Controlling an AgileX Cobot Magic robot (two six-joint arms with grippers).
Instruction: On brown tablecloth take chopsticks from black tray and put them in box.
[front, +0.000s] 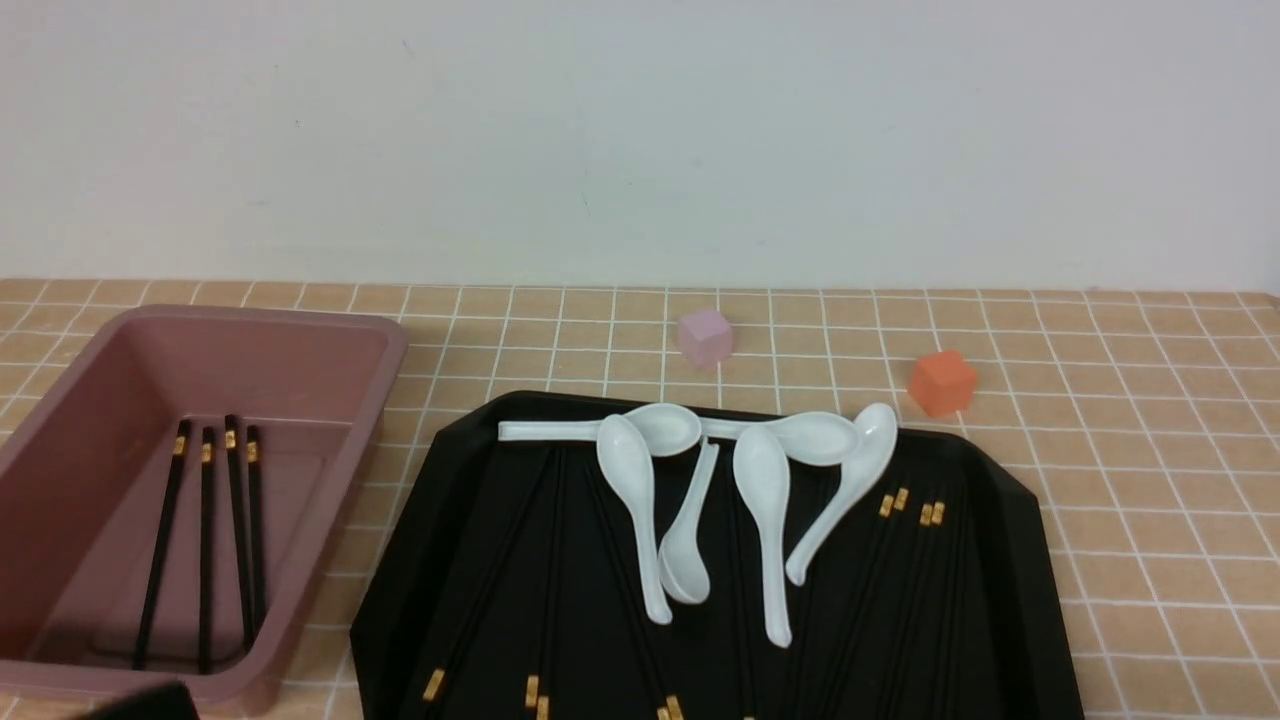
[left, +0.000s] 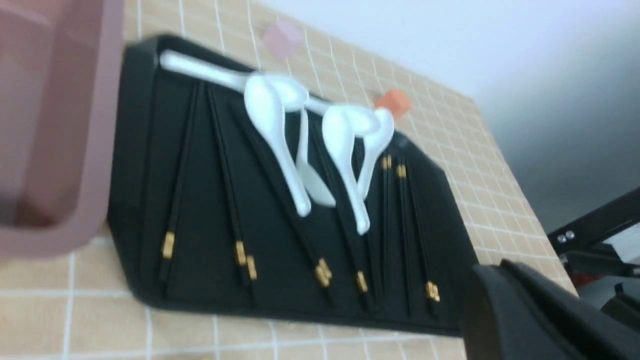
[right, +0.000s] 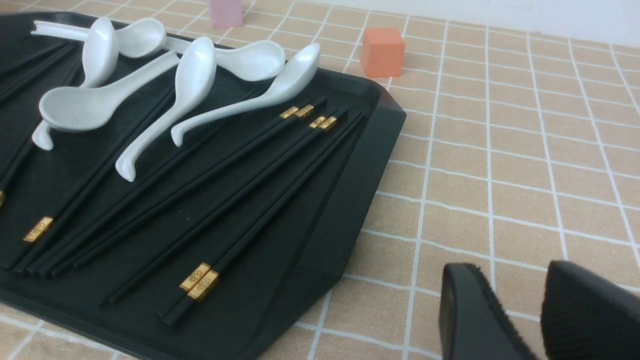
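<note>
- Four slim black chopsticks with gold bands (front: 206, 560) lie in your deep dusty-pink plastic box (front: 365, 420); more remain in the glossy black tray with cut-off corners (front: 1020, 560), so the job looks partly done.
- Your likely next target is the leftmost black chopsticks in the tray (front: 488, 578), the ones closest to the box. They lie to the right of your left gripper (left: 500, 266), across the box's near corner.
- Their long axis runs away from you, the far ends leaning a little right and the gold bands (front: 433, 685) at the near end; you probably want the jaws to close across that line.
- Your left arm is the nearer one, raised at the front view's near left corner, its wrist camera looking slantwise over the tray. Its fingertips are together, with nothing between them, so you need to part them first.
- Your right gripper (right: 507, 266) is beyond the tray's right side, over the tan tablecloth with white grid lines (right: 510, 190), its fingertips apart and holding nothing.
- White soup spoons (front: 765, 490) lie just right of the target's far ends; you do best to grip nearer the bands.
</note>
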